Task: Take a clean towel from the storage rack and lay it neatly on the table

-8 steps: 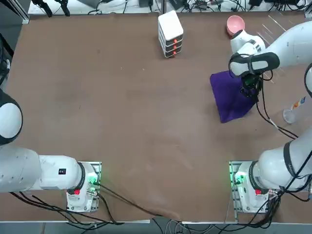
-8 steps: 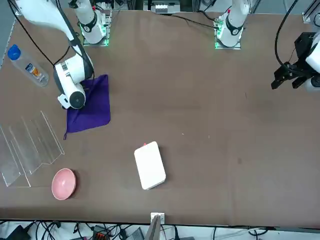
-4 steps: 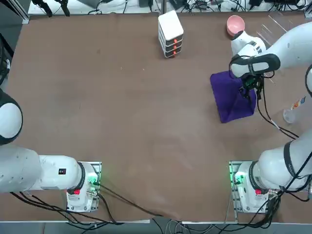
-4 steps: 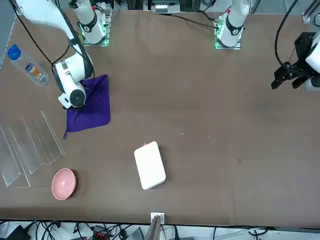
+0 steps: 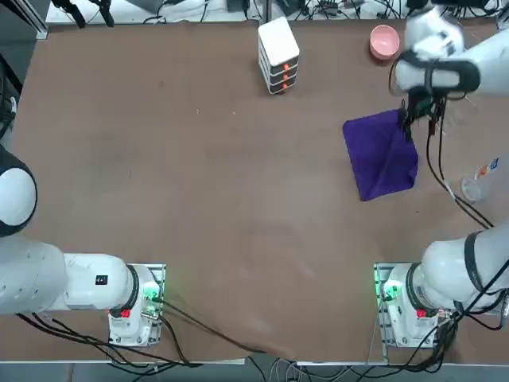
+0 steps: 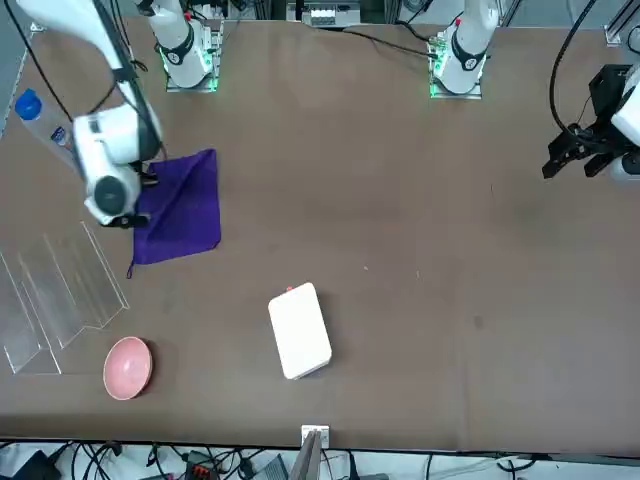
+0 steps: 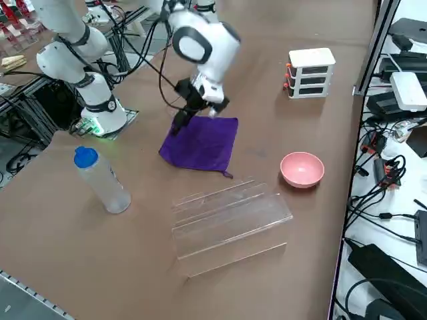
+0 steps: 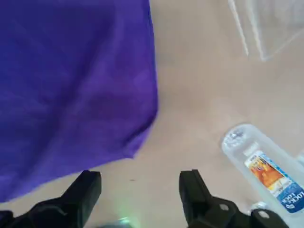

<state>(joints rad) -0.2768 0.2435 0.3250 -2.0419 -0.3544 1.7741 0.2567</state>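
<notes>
Towel: a deep purple towel [image 5: 382, 155] is lying spread flat on the brown table [image 5: 199, 175], out of the rack, with one corner looking slightly folded under.
Rack: the clear storage rack [image 7: 227, 223] is sitting near the towel, just apart from it, and is holding no cloth.
Pincer: the right pincer [image 8: 137, 185] is hanging above the table at the towel's edge, its two fingers spread wide apart and gripping nothing.
Nearby things: a plastic water bottle [image 7: 100, 180] is standing near the towel, a pink bowl [image 7: 301, 169] is sitting beside the rack, and a white stacked box [image 5: 278, 54] is resting well apart.
Step in hand: the towel appears to be laid down and let go; the arm seems to be at the release stage.
Next move: probably calling for lifting clear without snagging the cloth, or smoothing the tucked corner if neatness is wanted.
</notes>
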